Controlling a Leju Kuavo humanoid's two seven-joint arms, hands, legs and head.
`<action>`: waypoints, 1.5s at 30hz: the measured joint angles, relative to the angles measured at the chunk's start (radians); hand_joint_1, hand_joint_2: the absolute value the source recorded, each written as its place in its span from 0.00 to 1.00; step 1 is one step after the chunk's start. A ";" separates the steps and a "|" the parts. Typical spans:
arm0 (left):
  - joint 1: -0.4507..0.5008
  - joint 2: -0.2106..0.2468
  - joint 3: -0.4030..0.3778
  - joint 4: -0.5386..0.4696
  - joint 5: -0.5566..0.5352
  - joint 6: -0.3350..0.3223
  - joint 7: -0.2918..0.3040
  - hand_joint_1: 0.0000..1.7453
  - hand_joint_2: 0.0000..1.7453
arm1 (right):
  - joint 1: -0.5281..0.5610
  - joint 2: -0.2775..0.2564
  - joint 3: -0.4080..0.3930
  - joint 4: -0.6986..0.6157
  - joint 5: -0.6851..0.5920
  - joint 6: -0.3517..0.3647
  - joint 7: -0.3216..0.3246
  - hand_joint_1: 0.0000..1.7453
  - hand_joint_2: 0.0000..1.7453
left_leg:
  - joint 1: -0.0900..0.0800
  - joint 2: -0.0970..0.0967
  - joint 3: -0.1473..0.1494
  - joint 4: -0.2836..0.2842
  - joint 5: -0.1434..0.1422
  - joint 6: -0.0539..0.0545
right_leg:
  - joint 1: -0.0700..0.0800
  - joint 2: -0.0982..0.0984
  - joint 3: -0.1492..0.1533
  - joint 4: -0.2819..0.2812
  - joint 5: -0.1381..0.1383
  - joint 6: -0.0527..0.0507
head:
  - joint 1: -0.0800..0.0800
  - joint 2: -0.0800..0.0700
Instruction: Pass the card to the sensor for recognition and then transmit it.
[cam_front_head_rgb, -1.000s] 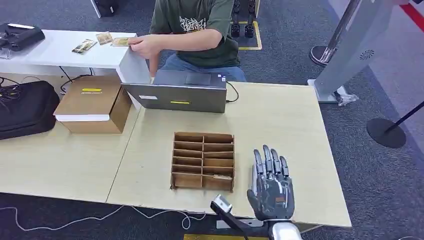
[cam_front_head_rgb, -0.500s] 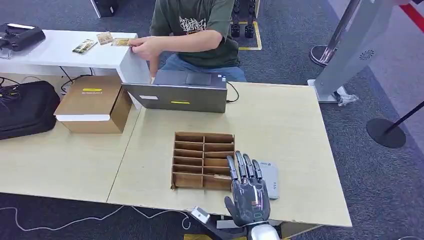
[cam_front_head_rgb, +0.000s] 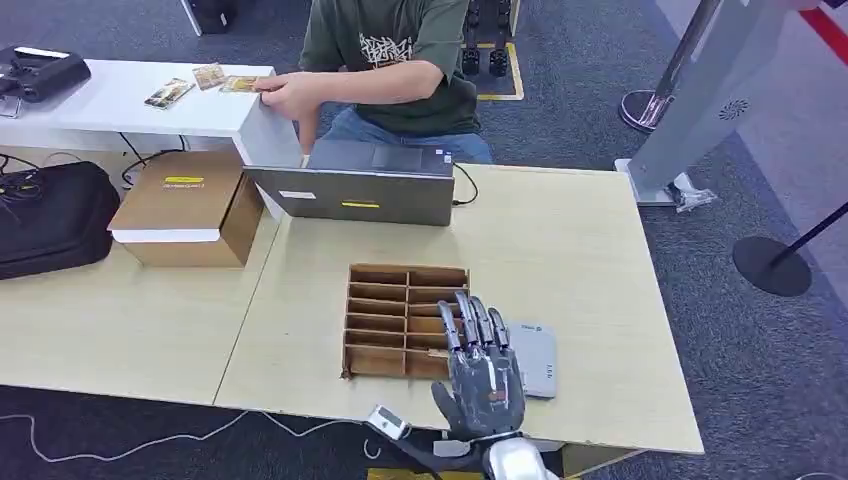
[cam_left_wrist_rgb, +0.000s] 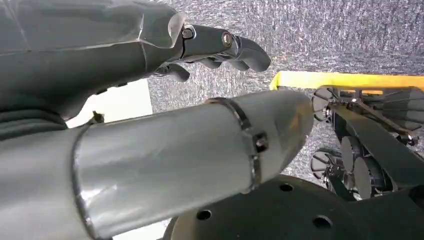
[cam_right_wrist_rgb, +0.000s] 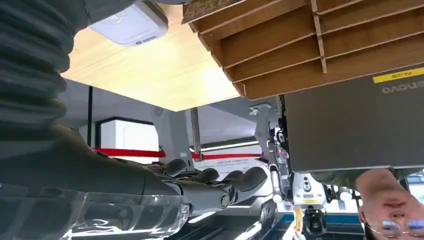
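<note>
Right hand (cam_front_head_rgb: 480, 375) wide, empty, over rack (cam_front_head_rgb: 405, 321) near corner, sensor (cam_front_head_rgb: 535, 357) beside. Card (cam_front_head_rgb: 443, 352) sits there: pinch its edge, lift straight.

- right hand (cam_front_head_rgb: 480, 375): raised over the worktop (cam_front_head_rgb: 600, 260) near edge, back of hand to the head camera, fingers straight, slightly apart, pointing away from the robot. Holds nothing.
- right wrist: silver cuff just off the worktop's near edge.
- left hand (cam_left_wrist_rgb: 220, 47): hanging below the worktop level, over the carpet; fingers open, nearly straight, nothing in them.
</note>
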 joint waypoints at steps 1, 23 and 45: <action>0.000 0.000 0.000 0.000 0.000 0.000 0.000 0.00 0.00 | -0.006 0.004 -0.003 0.009 0.000 0.000 -0.001 0.00 1.00 | 0.000 0.000 0.000 0.000 0.000 0.000 | 0.000 0.000 0.000 0.000 0.000 0.000 | 0.000 0.000; -0.005 0.014 0.000 0.005 -0.021 -0.016 0.017 0.00 0.00 | -0.088 0.024 -0.010 0.126 0.000 0.010 -0.052 0.00 1.00 | 0.000 0.000 0.000 0.000 0.000 0.000 | 0.000 0.000 0.000 0.000 0.000 0.000 | 0.000 0.000; -0.021 0.024 -0.010 0.005 -0.030 0.001 0.018 0.00 0.00 | -0.067 0.038 -0.019 0.135 0.000 0.092 -0.036 0.00 1.00 | 0.000 0.000 0.000 0.000 0.000 0.000 | 0.000 0.000 0.000 0.000 0.000 0.000 | 0.000 0.000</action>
